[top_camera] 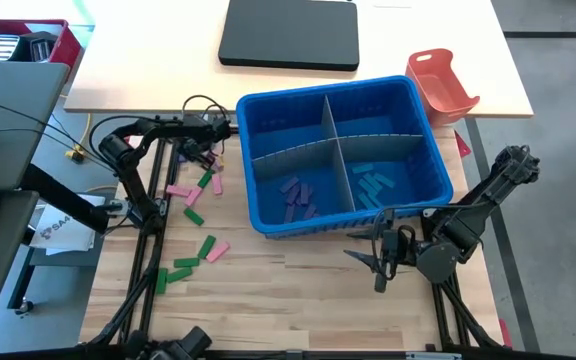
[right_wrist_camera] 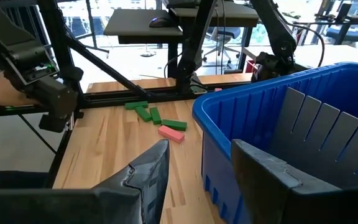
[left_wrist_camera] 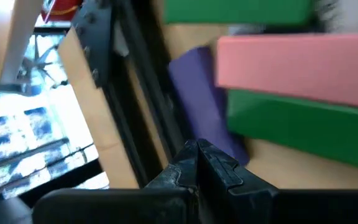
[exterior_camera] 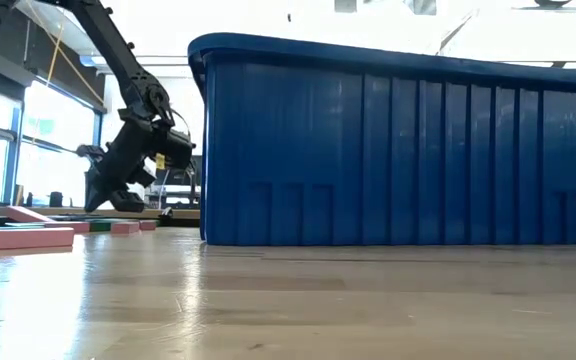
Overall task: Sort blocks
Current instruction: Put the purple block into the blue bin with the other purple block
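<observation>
Blocks are only half dealt with from where I sit — purple ones [top_camera: 298, 193] lie in the near-left compartment of the blue bin [top_camera: 428, 140] and blue ones [top_camera: 373, 185] in the near-right, while the two far compartments look bare. Pink and green pieces [top_camera: 193, 200] are scattered on the tabletop [top_camera: 288, 300] to the left of the bin, with a second little bunch [top_camera: 193, 260] nearer the front edge.

My left claw [top_camera: 206, 150] is down at the far end of that scatter, fingers clenched together. In its wrist view the tips [left_wrist_camera: 197, 163] sit right at a purple block [left_wrist_camera: 204, 99] tucked beside a pink [left_wrist_camera: 297, 65] and a green one [left_wrist_camera: 303, 121] — I can't tell whether anything is actually pinched. My right claw [top_camera: 380, 258] waits released just in front of the bin, holding nothing.

So I'd call this the pick step on the left. Next I'd lift gently to check the grab, then carry over to the purple compartment.
</observation>
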Tool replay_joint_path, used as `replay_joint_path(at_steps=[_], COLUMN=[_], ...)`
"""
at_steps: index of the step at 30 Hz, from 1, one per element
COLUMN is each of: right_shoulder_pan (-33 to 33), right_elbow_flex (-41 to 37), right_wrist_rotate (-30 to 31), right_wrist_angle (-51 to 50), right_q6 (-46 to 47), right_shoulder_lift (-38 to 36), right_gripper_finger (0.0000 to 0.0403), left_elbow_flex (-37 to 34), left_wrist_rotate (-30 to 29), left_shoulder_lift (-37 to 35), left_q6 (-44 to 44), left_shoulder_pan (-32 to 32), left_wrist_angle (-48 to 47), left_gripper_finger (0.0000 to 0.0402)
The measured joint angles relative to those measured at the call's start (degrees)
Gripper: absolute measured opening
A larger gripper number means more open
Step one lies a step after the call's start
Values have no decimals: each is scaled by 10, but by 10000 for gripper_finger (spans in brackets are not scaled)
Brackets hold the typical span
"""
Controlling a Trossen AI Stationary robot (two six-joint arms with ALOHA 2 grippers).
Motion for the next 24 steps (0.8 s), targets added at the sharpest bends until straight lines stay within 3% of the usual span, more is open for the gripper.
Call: replay_joint_path(at_steps=[13, 24], right_shoulder_pan=[0, 0], right_elbow_flex=[0, 0], right_wrist_rotate=[-13, -28], right_wrist_angle=[0, 0], right_q6=[2, 0], right_shoulder_lift=[0, 0], right_gripper_finger=[169, 169], left_elbow_flex=[-5, -13], left_wrist_rotate=[61, 60], left_shoulder_lift=[0, 0], left_q6=[3, -32], left_shoulder_pan=[8, -11], left_wrist_angle=[23, -19], left_gripper_finger=[0, 0])
